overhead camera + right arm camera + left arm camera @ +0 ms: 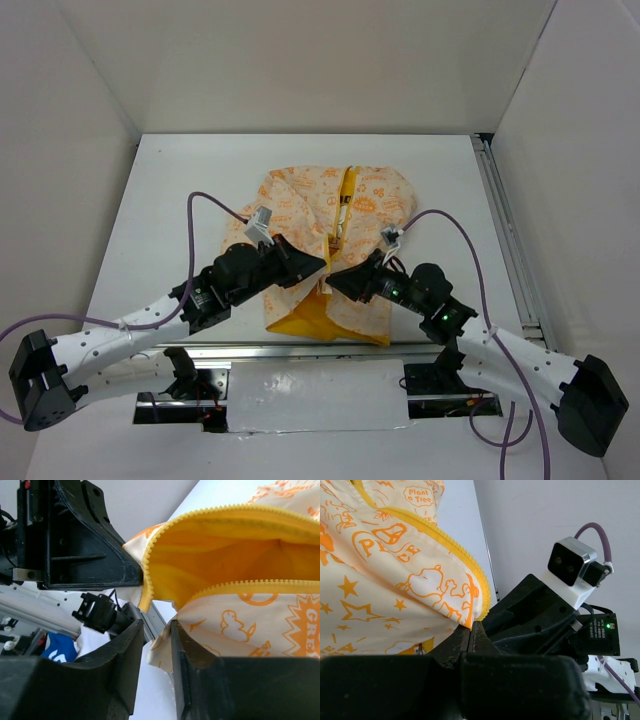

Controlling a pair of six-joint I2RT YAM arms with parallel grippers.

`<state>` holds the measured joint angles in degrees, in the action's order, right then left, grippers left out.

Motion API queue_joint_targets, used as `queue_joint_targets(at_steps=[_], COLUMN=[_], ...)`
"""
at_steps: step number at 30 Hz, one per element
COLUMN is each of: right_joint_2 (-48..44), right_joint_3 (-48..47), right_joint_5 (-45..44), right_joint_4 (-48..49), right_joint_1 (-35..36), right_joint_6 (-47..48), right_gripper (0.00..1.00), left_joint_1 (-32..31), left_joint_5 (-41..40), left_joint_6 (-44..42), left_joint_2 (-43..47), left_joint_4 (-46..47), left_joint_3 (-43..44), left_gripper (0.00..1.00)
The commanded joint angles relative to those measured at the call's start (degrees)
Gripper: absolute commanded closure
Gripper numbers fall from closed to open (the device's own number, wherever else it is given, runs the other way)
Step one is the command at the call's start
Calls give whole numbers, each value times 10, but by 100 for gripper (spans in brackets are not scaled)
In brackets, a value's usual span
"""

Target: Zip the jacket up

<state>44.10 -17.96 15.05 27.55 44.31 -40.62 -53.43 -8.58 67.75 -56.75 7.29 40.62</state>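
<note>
Left gripper (321, 264): fingers pressed together, pinching the yellow zipper edge (445, 537) of the jacket (380, 205). The jacket lies flat at mid-table (170, 190), its front parted at the hem and the yellow lining (225, 565) exposed. Right gripper (334, 279): fingers spread, with the opposite hem corner between them, unclamped.

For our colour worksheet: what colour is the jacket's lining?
Bright yellow lining; best in right wrist view.

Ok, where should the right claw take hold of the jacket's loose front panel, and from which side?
Take that panel's bottom corner, right at the yellow zipper teeth, coming in from the hem end. The corner is a thin free edge and sits between the right claw's parted fingers; the left claw pins the opposite edge.
</note>
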Motion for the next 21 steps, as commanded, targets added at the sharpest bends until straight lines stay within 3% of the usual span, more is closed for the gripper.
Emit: queue_joint_targets(at_steps=[1,2,6,7,10,14,17,20,21], right_joint_2=[2,-1,-25,-28,-45,-50,-13,63,111], right_joint_3=[-4,1,5,3,6,-36,-73,-110,-130], right_joint_5=[26,20,2,-8,-27,-91,-131,-149,-164], right_joint_4=[69,78,48,37,1,-199,-317,-352,-351], right_joint_1=[-8,-9,-15,-15,-15,-14,-1,37,51], right_joint_6=[-23,-29,-25,-22,-17,3,8,-8,-22], right_gripper=[69,77,90,99,100,100,88,69,63], left_joint_1=[1,1,2,1,2,1,3,3,6], left_joint_5=[25,27,19,8,-18,-79,-148,-216,-240], left_joint_6=[-1,-3,2,7,10,34,132,227,264], left_joint_2=[6,6,9,11,18,22,24,23,22], left_joint_4=[45,47,35,31,16,-65,-229,-329,-426], left_joint_3=[12,12,10,10,10,19,25,31,35], left_gripper=[100,100,100,100,100,100,100,100,100])
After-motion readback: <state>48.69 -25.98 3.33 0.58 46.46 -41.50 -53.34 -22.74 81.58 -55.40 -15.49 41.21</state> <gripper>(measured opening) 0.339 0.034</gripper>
